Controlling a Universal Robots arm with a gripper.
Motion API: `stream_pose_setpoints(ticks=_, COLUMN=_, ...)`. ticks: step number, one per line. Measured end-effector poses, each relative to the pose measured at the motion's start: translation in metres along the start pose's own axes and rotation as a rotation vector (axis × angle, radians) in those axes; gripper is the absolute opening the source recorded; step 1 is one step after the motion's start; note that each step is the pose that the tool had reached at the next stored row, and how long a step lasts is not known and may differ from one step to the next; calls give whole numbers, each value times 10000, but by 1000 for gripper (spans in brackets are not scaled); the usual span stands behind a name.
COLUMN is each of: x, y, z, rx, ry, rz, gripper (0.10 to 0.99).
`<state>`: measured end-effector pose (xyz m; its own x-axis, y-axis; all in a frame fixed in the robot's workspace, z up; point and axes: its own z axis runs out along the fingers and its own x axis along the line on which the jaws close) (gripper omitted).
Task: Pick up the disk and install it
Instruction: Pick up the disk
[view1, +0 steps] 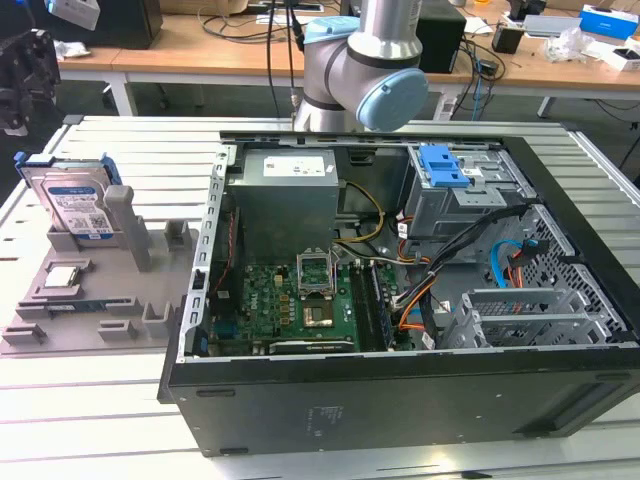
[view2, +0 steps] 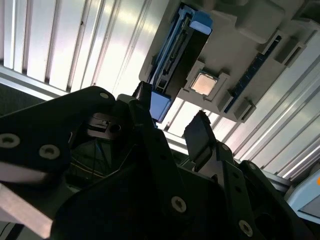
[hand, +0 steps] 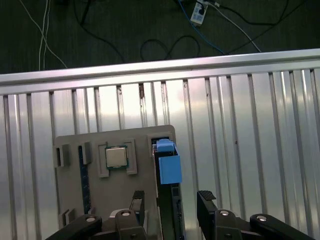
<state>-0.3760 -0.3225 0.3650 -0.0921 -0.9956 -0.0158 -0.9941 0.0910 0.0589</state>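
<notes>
The disk (view1: 76, 203) stands on edge in a grey holder (view1: 95, 300) at the exterior view's left, silver with a blue-and-white label and a blue frame. In both wrist views I see it edge-on, as the disk (hand: 168, 169) and the disk (view2: 176, 60). My gripper (hand: 171, 200) hangs above it, open, with one finger on each side of the disk's line and nothing between them. The gripper (view2: 172, 120) is clear of the disk's upper edge. The dark gripper (view1: 25, 72) sits at the top left of the exterior view.
An open computer case (view1: 400, 390) lies on the ribbed metal table (view1: 100, 420), holding a drive bay with a blue latch (view1: 445, 165) and a motherboard (view1: 290, 300). A square silver chip (hand: 116, 157) sits in the holder. The table's edge (hand: 160, 67) borders a floor with cables.
</notes>
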Motion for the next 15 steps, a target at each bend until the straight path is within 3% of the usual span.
stream_pose_setpoints(ticks=15, x=0, y=-37, z=172, rx=3, ry=25, rz=1, gripper=541)
